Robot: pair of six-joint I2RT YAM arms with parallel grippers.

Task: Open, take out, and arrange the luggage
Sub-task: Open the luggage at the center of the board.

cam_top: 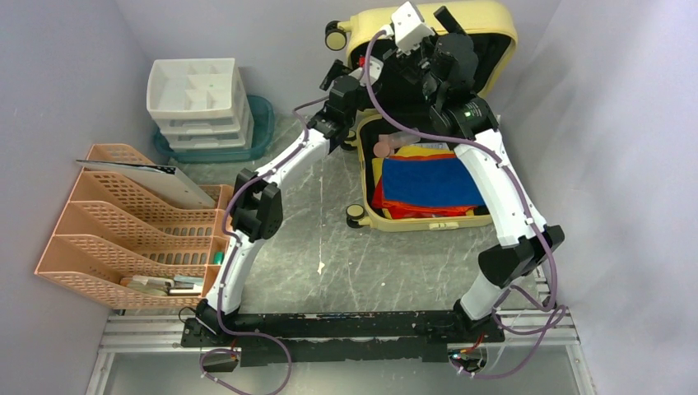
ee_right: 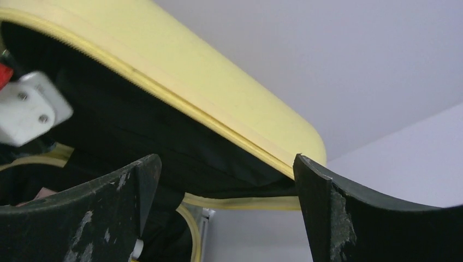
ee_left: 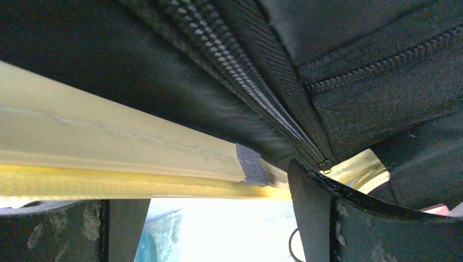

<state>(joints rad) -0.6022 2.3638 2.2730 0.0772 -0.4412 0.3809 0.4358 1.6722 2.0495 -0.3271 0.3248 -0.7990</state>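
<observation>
— Pale yellow luggage (cam_top: 416, 223), where is it?
— Far right part of the grey marbled tabletop (cam_top: 329, 247), against the back wall. Already open: base flat, lid standing up behind it, black lining facing the arms.
— What's in the base?
— Folded cloths, a blue cloth (cam_top: 432, 179) on top with red and yellow edges under it (there's a pinkish thing at the back edge, can't make it out).
— And the left end effector (ee_left: 213, 210)?
— Up at the lid, fingers (ee_left: 327, 218) spread wide, nothing between them. Its wrist view is filled with black lining and a zipper (ee_left: 256, 103), and the yellow rim runs across just above the fingers. Touching or not, can't tell.
— The right end effector (ee_right: 225, 183)?
— Also spread wide, nothing pinched. It's raised in front of the lid, just right of the left one, and its view looks up under the lid's rounded yellow corner at the lining.
— Rest of the tabletop?
— Back left, a white drawer unit (cam_top: 197, 103) with a teal tray (cam_top: 262, 136) showing around its base. An orange file rack (cam_top: 132, 222) runs along the left edge, with papers in some slots. Three wheels (cam_top: 335, 35) show on the left side of the luggage.
</observation>
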